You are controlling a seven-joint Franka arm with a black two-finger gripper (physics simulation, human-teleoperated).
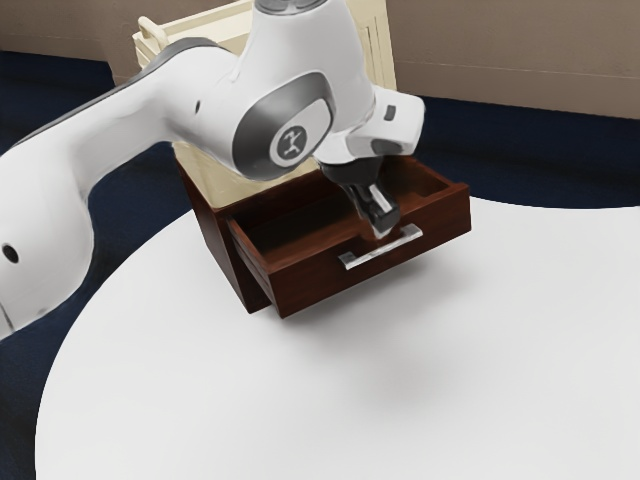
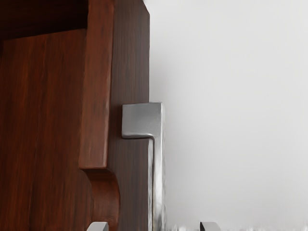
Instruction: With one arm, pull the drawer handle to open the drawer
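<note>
"Where's the metal bar handle?"
"Exterior view: six o'clock from the gripper, on the wooden drawer, which stands open."
"Why is the gripper spread?"
"Probably to straddle the bar, for pulling toward five o'clock."

A white table with a curved edge stands over a dark blue floor. Beyond it is a cream-coloured piece of furniture, in front of a brown wall.
</note>
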